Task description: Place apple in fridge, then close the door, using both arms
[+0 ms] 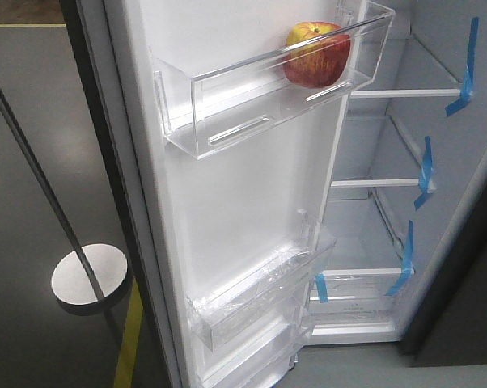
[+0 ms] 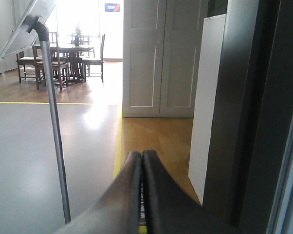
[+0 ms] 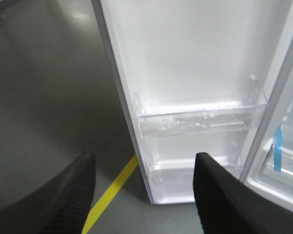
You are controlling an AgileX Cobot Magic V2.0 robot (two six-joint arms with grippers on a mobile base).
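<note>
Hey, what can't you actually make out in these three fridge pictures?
Front view: neither arm shows; the fridge top is cut off by the frame edge.
Left wrist view: the shut left gripper faces outward, so the apple is out of sight.
Right wrist view: past the open right gripper, the door is cut off above its lower bins.

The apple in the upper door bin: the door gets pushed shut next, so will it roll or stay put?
The round red-and-yellow apple would probably roll sideways along the clear plastic door bin, since the bin beside it looks empty. The front wall rises well up its side, so it likely stays inside. Its skin looks smooth, perhaps slippery.
</note>
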